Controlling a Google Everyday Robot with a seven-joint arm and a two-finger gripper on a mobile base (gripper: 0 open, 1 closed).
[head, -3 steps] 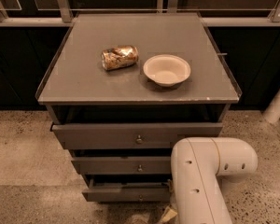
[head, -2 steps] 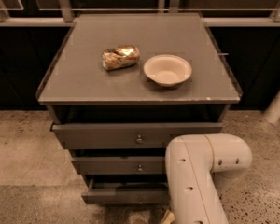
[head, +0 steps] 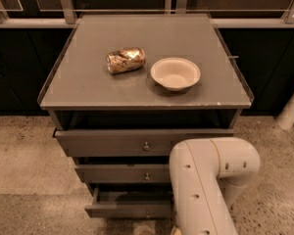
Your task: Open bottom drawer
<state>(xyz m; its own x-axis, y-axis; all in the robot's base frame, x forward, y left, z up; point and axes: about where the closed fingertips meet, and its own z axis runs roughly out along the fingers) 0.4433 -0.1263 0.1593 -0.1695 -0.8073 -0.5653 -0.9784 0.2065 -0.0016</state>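
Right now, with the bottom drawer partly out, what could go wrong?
1. The arm hides the end effector, somewhere near the frame's lower edge, so any hold on the bottom drawer can't be checked; it might slip off.
2. A jerky pull could shake the cabinet, and the can lying on its side on top might roll.

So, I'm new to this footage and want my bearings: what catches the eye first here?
The big white robot arm fills the lower right, in front of the grey cabinet; the arm's pincer is out of view below. The bottom drawer stands partly pulled out. On top lie a can on its side and a pale bowl.
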